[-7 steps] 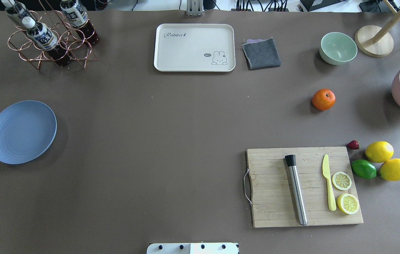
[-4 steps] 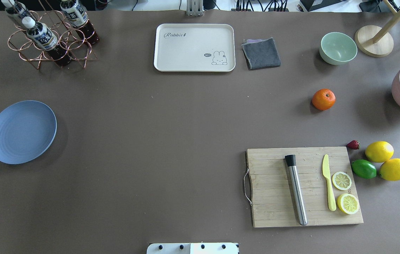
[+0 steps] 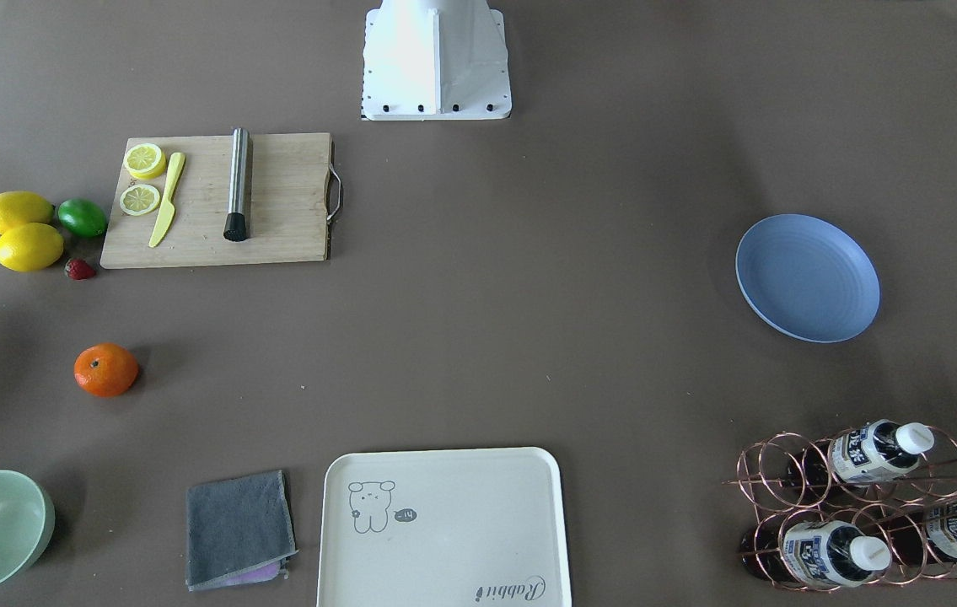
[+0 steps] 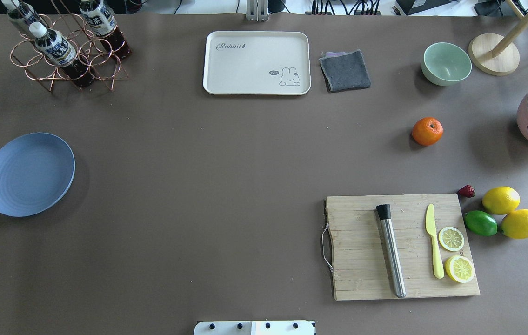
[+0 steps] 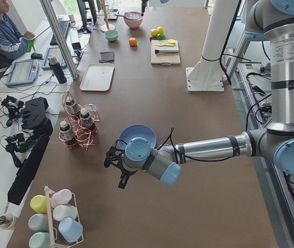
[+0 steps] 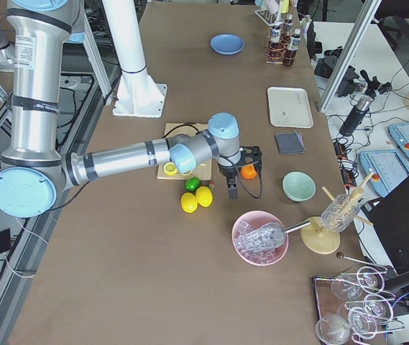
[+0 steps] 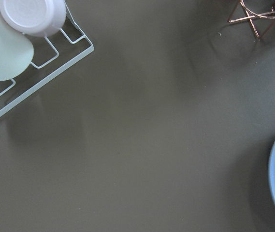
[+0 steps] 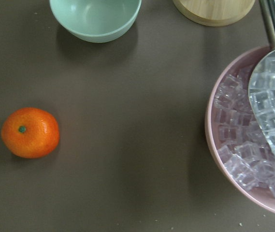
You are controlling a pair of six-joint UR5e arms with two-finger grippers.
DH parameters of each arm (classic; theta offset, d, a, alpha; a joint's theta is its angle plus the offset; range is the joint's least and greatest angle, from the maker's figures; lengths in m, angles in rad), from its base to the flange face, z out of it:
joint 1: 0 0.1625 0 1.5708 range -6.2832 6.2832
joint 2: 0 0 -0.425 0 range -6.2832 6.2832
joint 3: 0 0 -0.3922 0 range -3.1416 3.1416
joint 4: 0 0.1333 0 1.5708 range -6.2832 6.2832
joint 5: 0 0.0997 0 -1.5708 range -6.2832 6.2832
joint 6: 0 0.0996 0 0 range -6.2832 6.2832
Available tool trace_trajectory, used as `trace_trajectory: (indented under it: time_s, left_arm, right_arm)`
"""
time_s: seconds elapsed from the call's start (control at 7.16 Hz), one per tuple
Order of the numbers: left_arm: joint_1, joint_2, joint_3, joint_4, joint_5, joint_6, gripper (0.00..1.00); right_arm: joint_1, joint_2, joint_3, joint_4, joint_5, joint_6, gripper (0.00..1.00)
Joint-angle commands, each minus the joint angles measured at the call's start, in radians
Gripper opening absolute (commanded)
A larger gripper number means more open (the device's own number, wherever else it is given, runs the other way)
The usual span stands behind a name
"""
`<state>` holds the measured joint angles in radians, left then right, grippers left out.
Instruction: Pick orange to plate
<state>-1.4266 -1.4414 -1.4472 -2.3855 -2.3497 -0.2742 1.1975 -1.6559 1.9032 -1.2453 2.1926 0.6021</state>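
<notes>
Nearest the robot, on the right, the cutting board (image 4: 361,251) carries a steel bar with a black tip (image 4: 391,256), a yellow knife (image 4: 433,246) and two lemon slices (image 4: 451,238). Just right of it lie two lemons (image 4: 501,200), a lime (image 4: 480,223) and a strawberry (image 4: 466,190).

Further out, the plate (image 4: 29,174) sits at the far left and the orange (image 4: 427,131) rests on the bare table at the right, well apart from it.

Along the far edge stand a wire rack (image 4: 66,60) of bottles (image 4: 52,44), whose label print is too small to read. Next come the tray (image 4: 254,65), marked "Rabbit" beside a drawn rabbit with a small speech bubble, then a grey cloth (image 4: 345,70), a green bowl (image 4: 446,63) and a pink bowl (image 4: 523,109).

The side views show the arms. The left gripper (image 5: 114,166) hangs near the plate, and the right gripper (image 6: 239,175) is close by the orange. Both grippers' fingers are wide open.

The right wrist view shows ice cubes (image 8: 246,150) and a metal scoop (image 8: 272,87) in the pink bowl. The left wrist view shows the plate's rim and a white cup rack (image 7: 45,63).
</notes>
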Motion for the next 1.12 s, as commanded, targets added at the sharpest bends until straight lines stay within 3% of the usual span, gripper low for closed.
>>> trace_trajectory:
  time_s: [0.0,0.42,0.98]
  left_arm:
    - [0.156,-0.001,0.082,-0.268,0.007,-0.298,0.98]
    - [0.284,-0.001,0.083,-0.349,0.069,-0.437,0.94]
    - [0.313,-0.028,0.106,-0.365,0.076,-0.474,0.77]
  right_arm:
    - [-0.1,0.056,0.023,0.023,-0.008,0.148,1.0]
    - [-0.137,0.068,0.025,0.023,-0.04,0.183,1.0]
    - [-0.142,0.067,0.025,0.024,-0.043,0.183,1.0]
